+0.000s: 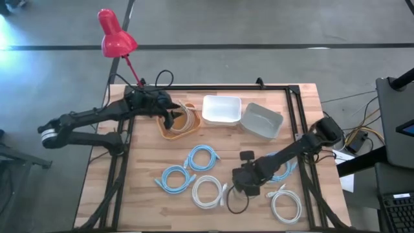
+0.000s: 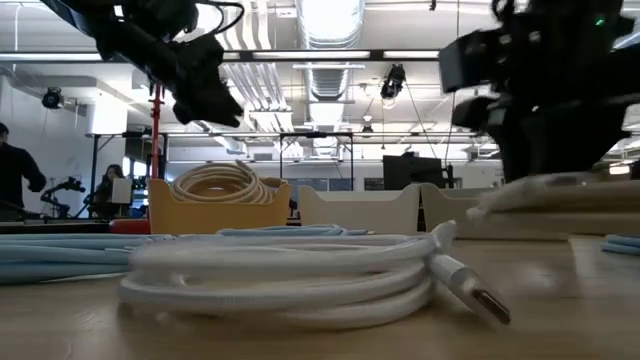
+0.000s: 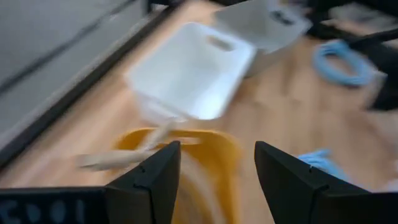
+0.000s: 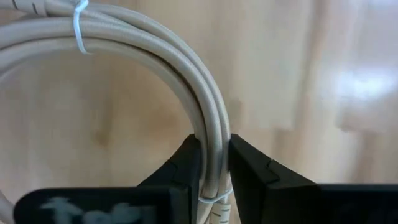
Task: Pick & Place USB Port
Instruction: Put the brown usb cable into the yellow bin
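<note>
Apart from figures like '001' on the left claw, no text, label, brand, number or sign can be read in any view. These pale figures show on the dark body of the left claw (image 3: 217,180) in its wrist view and pale marks on the right claw (image 4: 214,180) in its own, but those marks are too smeared to make out as letters or figures. The bins, cables and worktop (image 1: 129,188) carry no print that can be told.
</note>
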Robot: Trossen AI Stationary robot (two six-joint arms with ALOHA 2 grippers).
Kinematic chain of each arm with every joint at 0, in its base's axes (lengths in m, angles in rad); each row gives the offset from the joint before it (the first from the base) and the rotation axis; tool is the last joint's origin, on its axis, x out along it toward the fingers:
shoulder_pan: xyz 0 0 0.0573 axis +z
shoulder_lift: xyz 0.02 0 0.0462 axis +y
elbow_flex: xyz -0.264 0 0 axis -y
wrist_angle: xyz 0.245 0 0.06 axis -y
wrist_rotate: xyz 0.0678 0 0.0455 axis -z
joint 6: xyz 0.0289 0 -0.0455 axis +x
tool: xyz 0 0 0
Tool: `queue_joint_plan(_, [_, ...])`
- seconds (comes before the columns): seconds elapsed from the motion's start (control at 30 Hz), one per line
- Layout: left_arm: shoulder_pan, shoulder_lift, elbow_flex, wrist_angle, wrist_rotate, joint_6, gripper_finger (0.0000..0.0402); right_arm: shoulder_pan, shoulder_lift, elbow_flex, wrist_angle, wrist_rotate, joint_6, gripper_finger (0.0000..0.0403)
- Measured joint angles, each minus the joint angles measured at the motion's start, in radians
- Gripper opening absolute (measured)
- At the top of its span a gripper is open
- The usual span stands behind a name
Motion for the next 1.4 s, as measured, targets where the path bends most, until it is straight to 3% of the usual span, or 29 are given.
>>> queue_joint_plan(0.1, [-0.019, 0.015, 0.0, 0.057, 0.111, -0.048, 0.0204, 0.001, -0.004, 0.021, -0.075, 0.124, -0.022, 0.006])
queue_joint_plan(0.2, [-0.043, 0.039, 0.0, 0.118, 0.211, -0.121, 0.0204, -0.002, -0.011, 0.045, -0.1, 0.348, -0.105, 0.0061])
queue_joint_plan(0.33, [-0.085, 0.077, 0.0, 0.165, 0.237, -0.194, 0.0204, -0.022, -0.011, 0.06, -0.091, 0.637, -0.17, 0.0061])
queue_joint_plan(0.43, [-0.119, 0.114, 0.0, 0.181, 0.238, -0.2, 0.0204, -0.059, -0.011, 0.071, -0.084, 0.757, -0.186, 0.0061])
queue_joint_plan(0.67, [-0.202, 0.222, 0.0, 0.302, 0.239, -0.202, 0.0204, -0.167, -0.01, 0.071, -0.018, 0.771, -0.221, 0.0061])
queue_joint_plan(0.9, [-0.238, 0.355, 0.0, 0.48, 0.183, -0.286, 0.0204, -0.226, -0.01, 0.07, 0.202, 0.867, -0.469, 0.0061])
queue_joint_plan(1.1, [-0.238, 0.444, 0.0, 0.608, 0.18, -0.339, 0.0204, -0.26, -0.01, 0.07, 0.388, 0.87, -0.644, 0.0061])
queue_joint_plan(1.4, [-0.237, 0.486, 0.0, 0.676, 0.186, -0.337, 0.0204, -0.301, -0.01, 0.07, 0.428, 0.869, -0.711, 0.0061])
